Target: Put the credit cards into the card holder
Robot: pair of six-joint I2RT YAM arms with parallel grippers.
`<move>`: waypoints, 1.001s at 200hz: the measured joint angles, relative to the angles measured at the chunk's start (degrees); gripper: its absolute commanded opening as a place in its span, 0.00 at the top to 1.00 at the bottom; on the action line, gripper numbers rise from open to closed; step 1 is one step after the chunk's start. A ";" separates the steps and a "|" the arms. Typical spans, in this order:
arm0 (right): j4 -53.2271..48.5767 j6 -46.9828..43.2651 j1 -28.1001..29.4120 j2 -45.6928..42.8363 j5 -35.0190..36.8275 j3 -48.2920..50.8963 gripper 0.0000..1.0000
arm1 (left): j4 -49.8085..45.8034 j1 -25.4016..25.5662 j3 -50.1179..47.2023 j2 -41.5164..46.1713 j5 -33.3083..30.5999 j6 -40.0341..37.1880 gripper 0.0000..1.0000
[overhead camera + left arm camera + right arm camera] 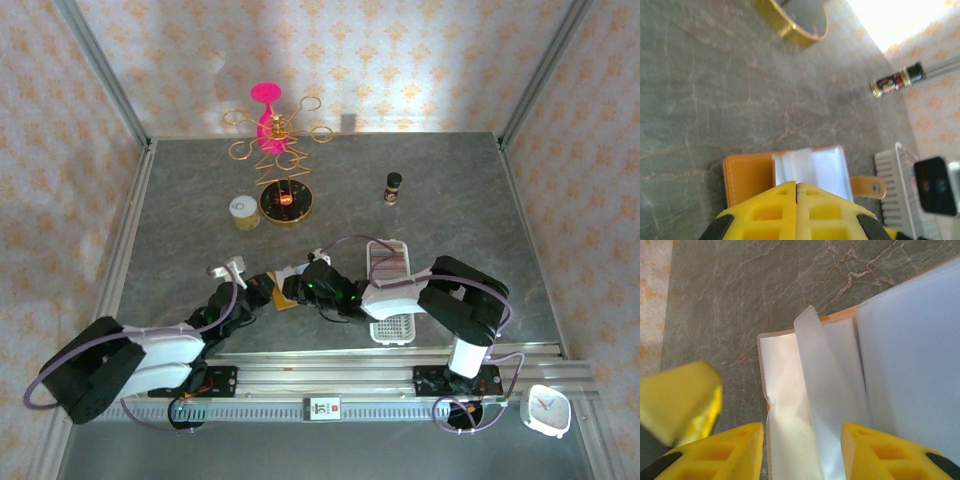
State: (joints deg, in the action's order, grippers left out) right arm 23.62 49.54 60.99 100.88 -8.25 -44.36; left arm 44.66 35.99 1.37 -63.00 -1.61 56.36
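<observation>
The card holder [284,297] lies open on the table between both arms, with orange leather [747,172] and a tab [869,186] toward the right. Its pale translucent inner pockets [810,390] fan up. My left gripper [796,186] is shut, its tips over the wallet's near edge; it sits at the holder's left side [260,291]. My right gripper [802,431] is open, its yellow fingers [740,450] standing either side of the raised pockets, and it meets the holder from the right [294,288]. The credit cards are hidden; whether one sits in the pale pockets I cannot tell.
A long white slotted tray [390,290] lies just right of the holder, under the right arm. Farther back stand a small dark bottle [394,187], a round gold base [287,203] with a wire stand and pink glass, and a small yellow jar [243,211]. A white clock [546,410] sits near the front rail.
</observation>
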 measured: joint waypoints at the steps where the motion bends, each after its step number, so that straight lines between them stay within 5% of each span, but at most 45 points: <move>1: 0.00 0.00 0.00 0.00 0.00 0.00 0.55 | -0.33 0.00 0.02 0.44 -0.26 0.02 0.99; 40: 0.00 -0.02 0.00 0.00 -0.39 0.00 0.56 | -13.40 -0.09 2.38 11.28 -6.12 -0.24 0.97; 72: -0.07 -0.07 0.00 0.02 -0.59 -0.22 0.59 | -23.58 -1.49 10.27 11.74 -5.97 -1.88 0.97; 129: -0.11 -0.57 0.11 0.20 -0.81 -0.66 0.70 | -27.63 -5.77 20.50 -4.42 5.90 -4.46 1.00; 200: -1.09 -0.96 0.37 1.07 -0.81 -1.44 0.71 | -19.54 -7.98 21.05 -19.04 17.35 -4.59 1.00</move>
State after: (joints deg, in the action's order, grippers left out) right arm 22.52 48.58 61.36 101.95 -9.06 -45.80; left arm 25.12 28.01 22.41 -82.04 15.75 51.77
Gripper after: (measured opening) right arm 0.290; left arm 0.051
